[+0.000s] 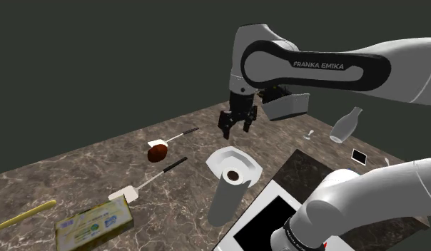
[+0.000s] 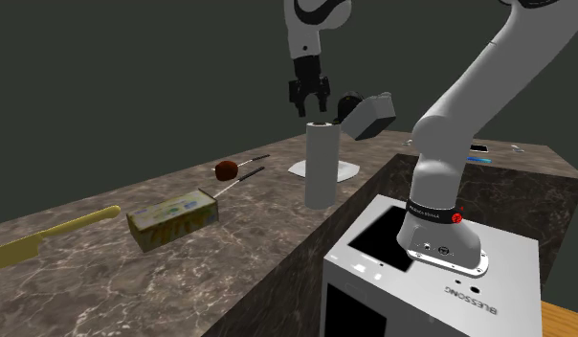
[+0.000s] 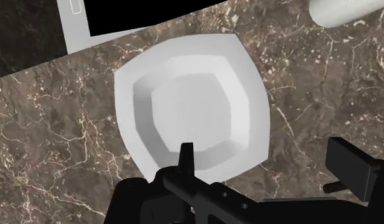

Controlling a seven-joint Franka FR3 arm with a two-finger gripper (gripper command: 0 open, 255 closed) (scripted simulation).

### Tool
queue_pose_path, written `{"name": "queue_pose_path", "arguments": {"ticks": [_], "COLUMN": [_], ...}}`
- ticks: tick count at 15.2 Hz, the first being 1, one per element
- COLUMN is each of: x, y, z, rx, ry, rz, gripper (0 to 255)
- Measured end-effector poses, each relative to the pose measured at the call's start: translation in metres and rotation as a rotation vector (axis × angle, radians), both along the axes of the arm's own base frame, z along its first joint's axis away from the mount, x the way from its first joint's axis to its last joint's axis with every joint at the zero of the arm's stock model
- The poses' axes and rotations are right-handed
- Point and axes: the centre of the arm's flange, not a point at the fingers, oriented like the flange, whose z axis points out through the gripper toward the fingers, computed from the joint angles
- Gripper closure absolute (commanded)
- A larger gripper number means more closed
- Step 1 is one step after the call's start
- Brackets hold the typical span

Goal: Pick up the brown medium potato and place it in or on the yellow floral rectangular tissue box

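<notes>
The gripper hangs in the air over the counter, its two fingers apart and nothing between them. In the wrist view a white square dish lies mostly to one side of the gap between those fingers, with bare marble all round it.

The potato is brown and lies on the counter well apart from the gripper, towards the far edge as the shoulder view has it. It sits right against the white head of a spatula, whose dark handle runs off towards the far edge; I cannot tell whether the potato rests on the head or only touches it. In the second exterior view the potato shows at the end of that same handle.

A second spatula lies nearer the near edge, its head pointing towards the box. The box is yellowish with a pale printed top and lies flat at the shoulder view's lower left corner of the counter, well apart from the potato. In the second exterior view the box sits between the potato and a long yellow tool that lies along the counter.

A grey roll stands upright just beside the dish. A pale bottle leans near the far corner on the shoulder view's right.
</notes>
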Motion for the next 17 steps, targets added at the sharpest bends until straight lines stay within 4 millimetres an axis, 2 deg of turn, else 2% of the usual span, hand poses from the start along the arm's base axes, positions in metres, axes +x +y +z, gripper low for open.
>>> {"name": "queue_pose_path", "arguments": {"ticks": [4,11,17], "x": [0.03,0.093,0.155], "y": [0.038,0.087,0.118], "z": [-0.022,-0.061,-0.097], "rx": [0.009,0.024,0.038], "ry": [0.003,0.006,0.009], "rz": [-0.108,-0.296,-0.459], "gripper": [0,0,0]}}
